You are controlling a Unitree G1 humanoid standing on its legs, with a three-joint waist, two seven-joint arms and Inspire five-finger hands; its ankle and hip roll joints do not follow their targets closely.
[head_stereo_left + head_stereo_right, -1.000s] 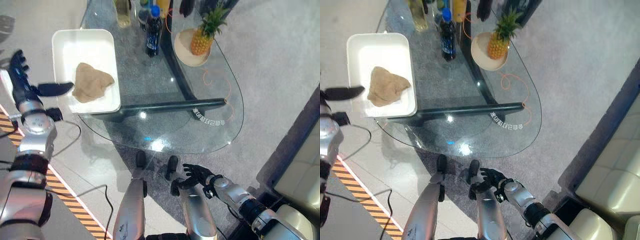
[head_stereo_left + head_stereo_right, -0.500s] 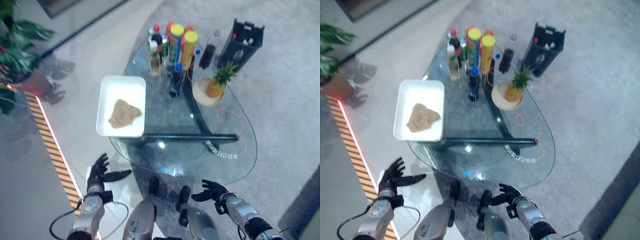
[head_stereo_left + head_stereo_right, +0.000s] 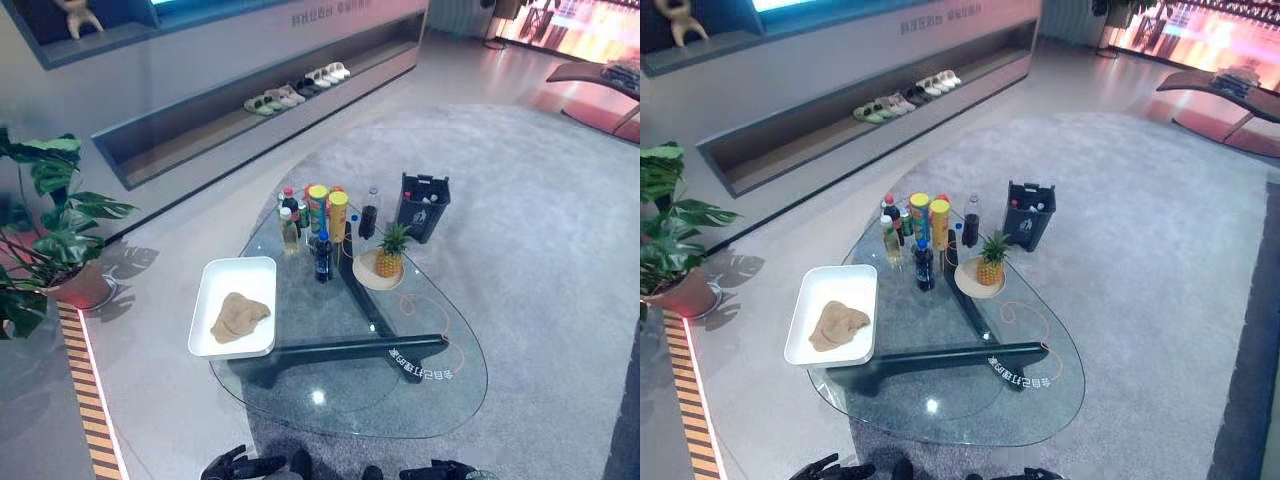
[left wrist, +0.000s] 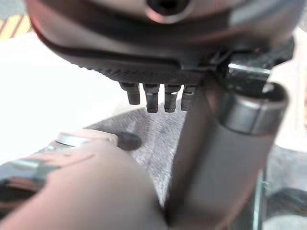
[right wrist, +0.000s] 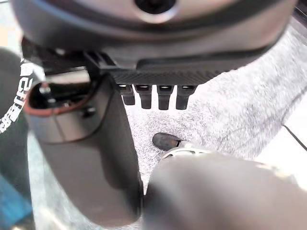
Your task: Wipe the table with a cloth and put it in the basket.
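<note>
The tan cloth (image 3: 239,316) lies crumpled in the white tray (image 3: 212,300) at the left end of the glass tabletop (image 3: 430,345), well apart from both hands. The left hand (image 3: 232,466) and right hand (image 3: 436,469) hang a little above tabletop height, fingers (image 4: 152,98) straight, holding nothing. Bottles (image 3: 322,222) and a pineapple (image 3: 388,252) stand farther back.

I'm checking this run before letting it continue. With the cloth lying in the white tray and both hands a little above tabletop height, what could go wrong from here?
1. The left hand and right hand hang a little above tabletop height, just short of the glass table's near edge, far from the cloth, so a lowered hand might clip the rim.
2. Wiping near the bottles and pineapple could topple them.
3. The cloth sits in the white tray; a tug may drag it along.
</note>
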